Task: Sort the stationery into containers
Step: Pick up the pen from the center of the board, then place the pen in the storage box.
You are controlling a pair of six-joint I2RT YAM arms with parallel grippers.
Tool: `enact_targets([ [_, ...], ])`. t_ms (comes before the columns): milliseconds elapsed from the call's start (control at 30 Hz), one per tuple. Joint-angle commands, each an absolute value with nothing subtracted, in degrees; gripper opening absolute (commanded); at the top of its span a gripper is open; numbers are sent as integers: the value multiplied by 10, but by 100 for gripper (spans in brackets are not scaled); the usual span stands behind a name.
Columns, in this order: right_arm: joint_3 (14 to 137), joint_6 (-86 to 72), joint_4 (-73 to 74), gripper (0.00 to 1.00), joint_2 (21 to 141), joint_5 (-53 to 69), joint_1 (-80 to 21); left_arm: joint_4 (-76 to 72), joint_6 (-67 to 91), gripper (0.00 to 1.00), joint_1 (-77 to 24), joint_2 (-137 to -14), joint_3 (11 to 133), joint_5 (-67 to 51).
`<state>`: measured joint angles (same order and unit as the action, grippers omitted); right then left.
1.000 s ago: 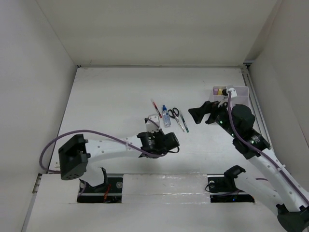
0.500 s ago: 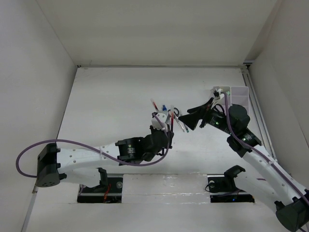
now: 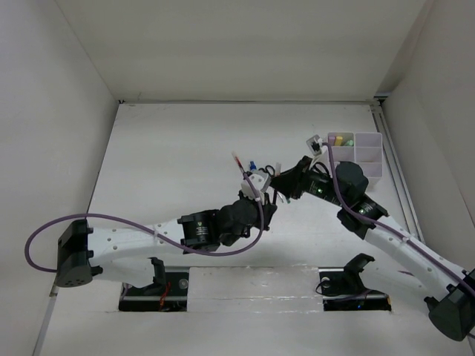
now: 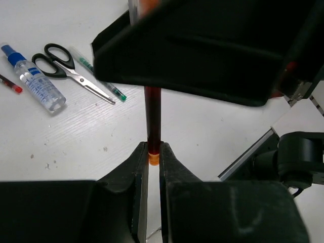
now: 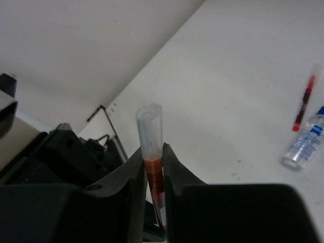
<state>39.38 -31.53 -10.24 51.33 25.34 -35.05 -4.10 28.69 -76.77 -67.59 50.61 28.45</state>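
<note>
A dark red pen (image 4: 153, 114) stands in the air between the two grippers. My left gripper (image 4: 154, 152) is shut on its orange end. My right gripper (image 5: 154, 157) has its fingers pressed on both sides of the pen (image 5: 152, 152), just below the clear cap. In the top view the two grippers, left (image 3: 261, 196) and right (image 3: 286, 185), meet over the table's middle. On the table lie another red pen (image 3: 239, 165), a blue-capped bottle (image 4: 38, 86), black-handled scissors (image 4: 71, 68) and a green pen (image 4: 104, 83). The white organizer (image 3: 369, 172) stands at the right, with pastel sticks (image 3: 341, 139) in its far-left compartment.
White walls close in the table on the left, back and right. A rail (image 3: 390, 159) runs along the right edge beside the organizer. The left arm's purple cable (image 3: 44, 237) loops out at the near left.
The left arm swung up and right, lifting the pen. The right gripper came left from beside the organizer, met it, and closed from wide open onto the pen's capped end.
</note>
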Motion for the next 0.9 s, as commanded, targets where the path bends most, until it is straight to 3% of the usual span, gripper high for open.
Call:
enact_targets([
  [0, 402, -318, -150, 14, 510, 228, -362, -64, 271, 0, -768, -678, 523, 270],
  [33, 402, -318, -150, 1, 510, 222, -362, -59, 271, 0, -768, -679, 523, 277],
  [100, 402, -312, -150, 0, 503, 202, -362, -59, 271, 3, -768, -679, 523, 284],
  [133, 402, -296, -131, 0, 503, 193, -362, -59, 271, 29, -768, -679, 523, 289],
  [167, 402, -287, -123, 0, 503, 179, -362, -59, 271, 47, -768, -671, 517, 298],
  [200, 402, -280, -114, 0, 503, 146, -362, -54, 271, 80, -768, -665, 517, 307],
  [233, 408, -273, -106, 0, 503, 128, -362, -45, 279, 100, -768, -665, 517, 319],
  [400, 414, -215, -85, 0, 516, 44, -333, 8, 301, 100, -768, -629, 523, 370],
  [600, 414, -107, -105, 0, 522, -70, -257, 188, 411, 100, -768, -607, 568, 461],
  [867, 401, -62, -156, 0, 555, -17, -99, 329, 483, 100, -768, -570, 563, 489],
])
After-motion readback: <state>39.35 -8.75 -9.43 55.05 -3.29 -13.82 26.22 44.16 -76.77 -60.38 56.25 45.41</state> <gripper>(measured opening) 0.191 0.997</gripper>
